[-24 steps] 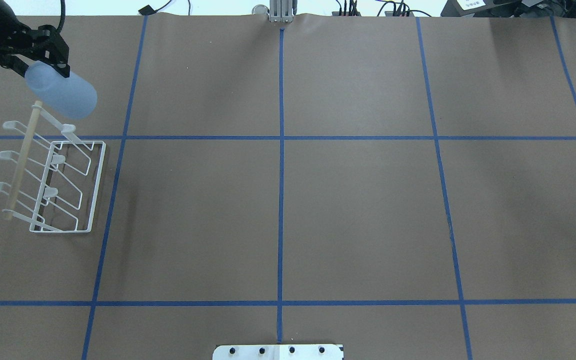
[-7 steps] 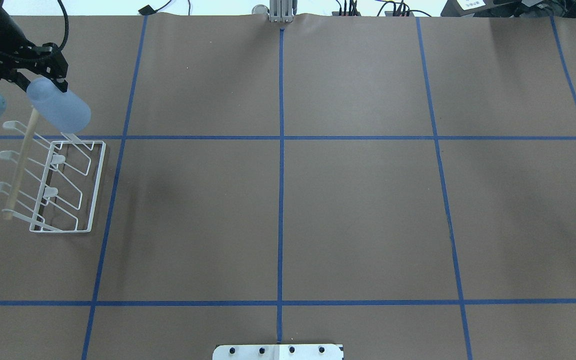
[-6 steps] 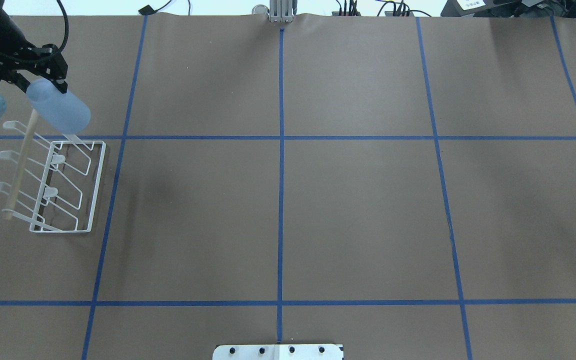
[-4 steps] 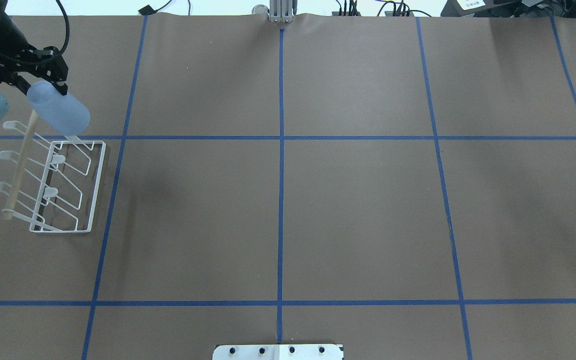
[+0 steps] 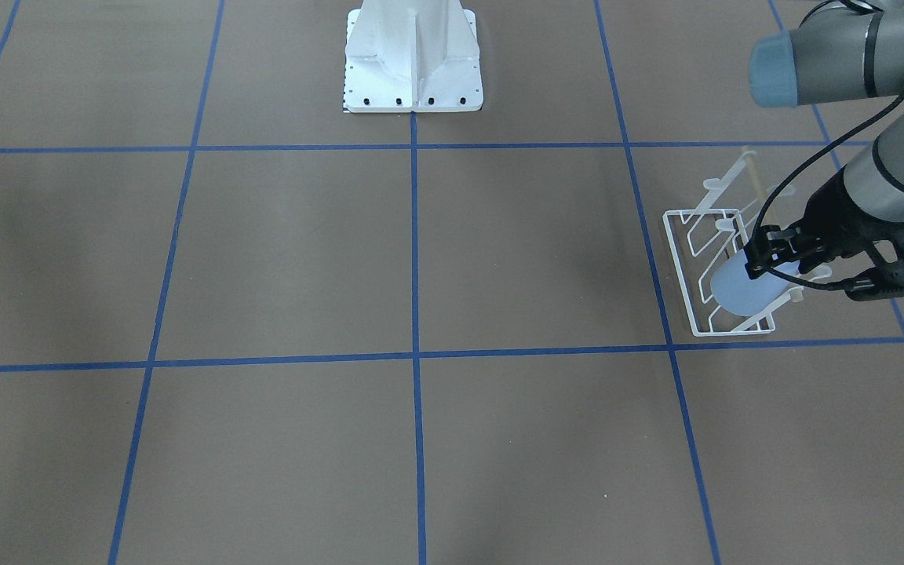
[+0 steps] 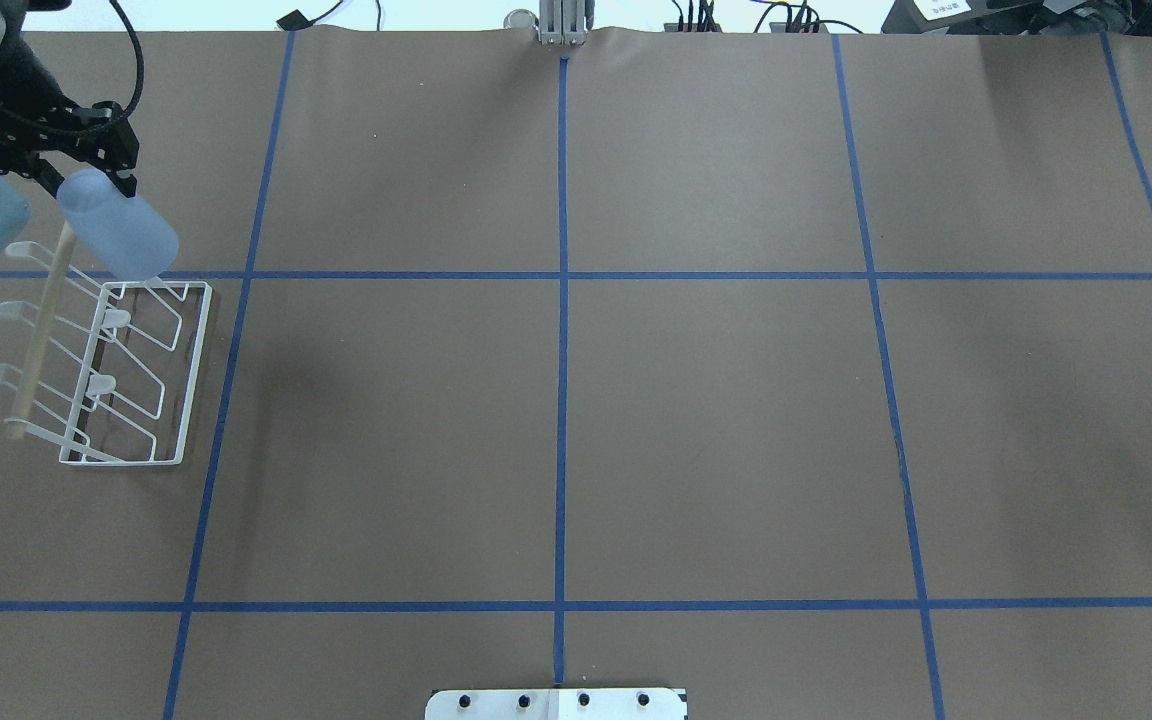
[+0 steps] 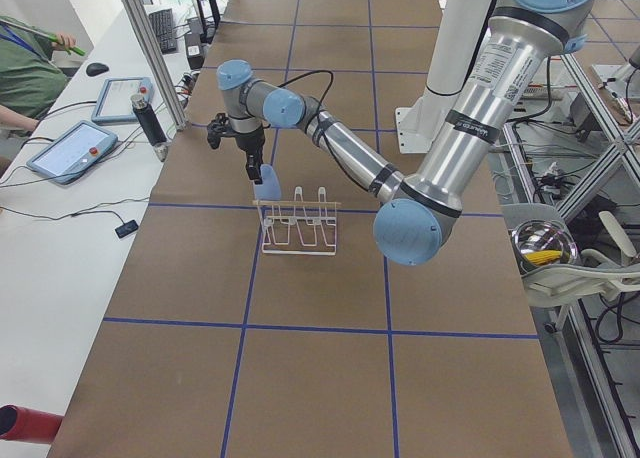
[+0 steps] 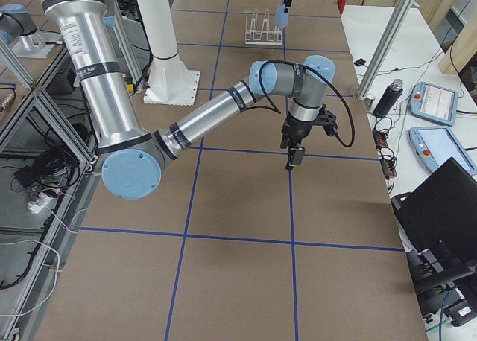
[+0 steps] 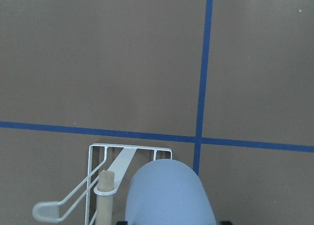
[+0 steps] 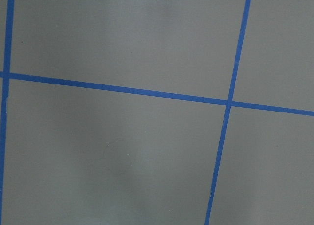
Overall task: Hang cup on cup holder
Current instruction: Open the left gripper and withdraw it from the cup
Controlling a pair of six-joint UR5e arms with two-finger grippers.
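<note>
From where I stand there is one pale blue cup [image 6: 121, 235] and one white wire cup holder [image 6: 195, 370] on the bench [image 6: 716, 420]. The holder shows five rounded prongs [image 6: 116, 318] and one wooden rod [image 6: 39, 340]. Two arms are out, the left arm [image 5: 891, 180] and the right arm [image 8: 216, 110], plus one white base plate [image 5: 413, 71]. Blue tape lines [image 6: 561, 400]: two lengthwise, five across. Two tablets [image 7: 65, 150] sit aside

Pale blue cup [image 6: 121, 235] at white wire cup holder [image 6: 101, 383].
It is held tilted, wide end over the holder's end prong, beside the wooden rod.
</note>
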